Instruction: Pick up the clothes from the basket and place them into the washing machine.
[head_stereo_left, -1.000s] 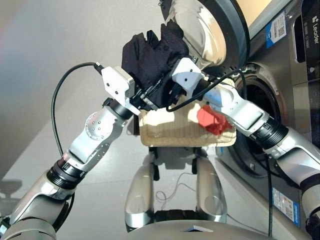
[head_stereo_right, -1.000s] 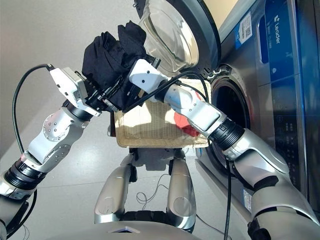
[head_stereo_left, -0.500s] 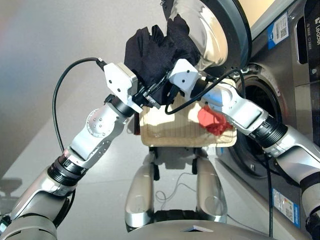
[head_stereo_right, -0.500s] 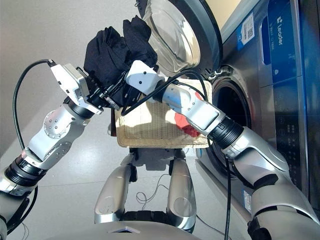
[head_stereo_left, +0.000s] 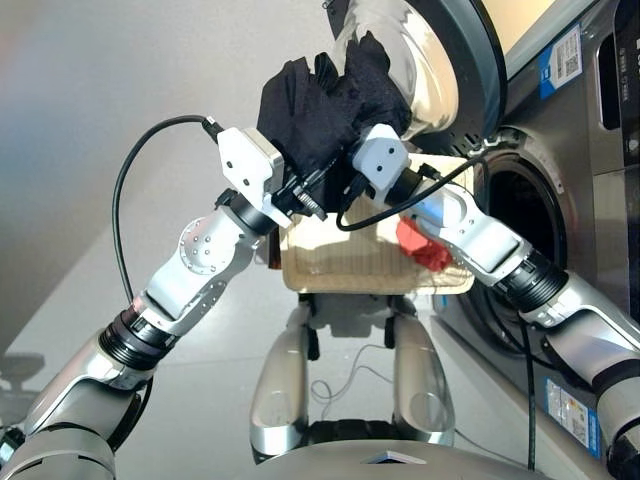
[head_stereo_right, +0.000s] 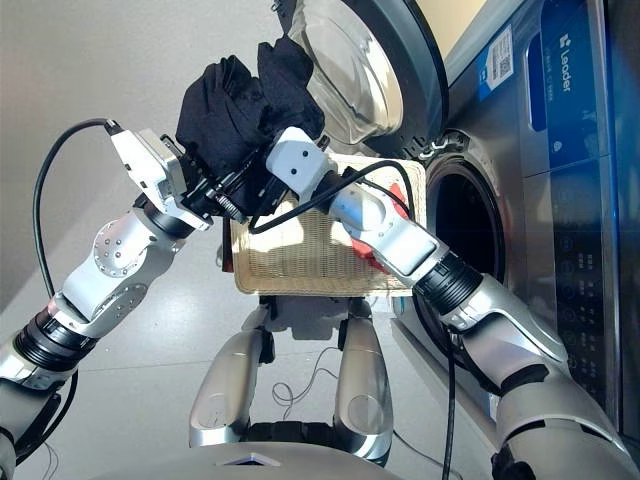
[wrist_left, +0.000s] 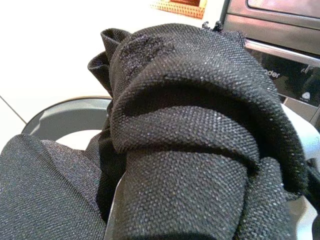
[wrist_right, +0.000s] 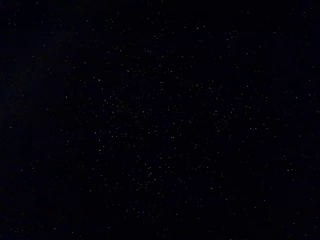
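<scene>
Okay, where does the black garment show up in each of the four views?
Left eye: black garment bunched above the basket, before the porthole door.
Right eye: same bundle, upper left of centre.
Left wrist: fills the picture.
Right wrist: all dark, cannot tell.
Shared landmark: the door.

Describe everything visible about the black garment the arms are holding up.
The black garment is a soft bundle of dark woven cloth, bunched and folded over itself, with loose peaks sticking up at its top. It is raised in the air above the basket, in front of the washing machine's open door. Both arms meet at its lower edge, the left gripper and the right gripper reaching into it from either side. The cloth fills the left wrist view and hides the fingers there.
</scene>
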